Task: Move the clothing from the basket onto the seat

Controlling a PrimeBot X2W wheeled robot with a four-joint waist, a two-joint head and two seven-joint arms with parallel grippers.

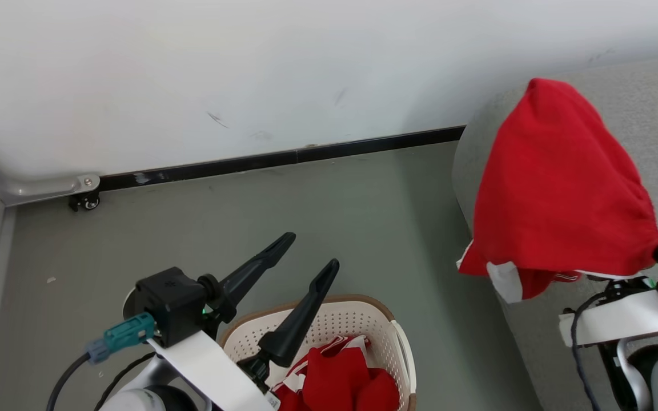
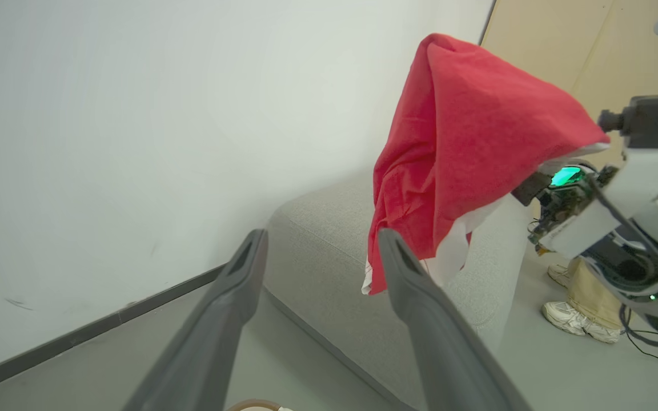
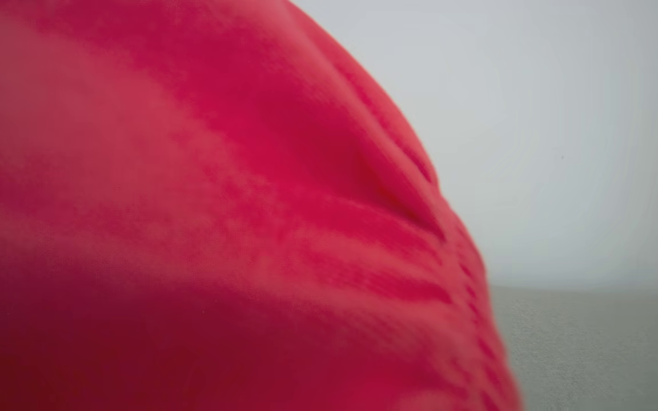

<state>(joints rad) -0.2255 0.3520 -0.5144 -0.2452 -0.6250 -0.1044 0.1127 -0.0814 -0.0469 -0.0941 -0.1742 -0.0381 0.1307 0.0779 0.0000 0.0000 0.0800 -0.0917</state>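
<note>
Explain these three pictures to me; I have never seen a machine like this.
This is a wheeled robot with two arms, each ending in a two-fingered gripper. One picture looks down from its head; the other two come from cameras on its wrists. In the head view, the left gripper hangs open and empty above a basket on the floor, with red clothing inside. The right gripper is hidden under a red garment draped over it, shut on it, lifted beside the grey seat. The right wrist view is mostly that red cloth up close. A person's shoes show in the left wrist view.
</note>
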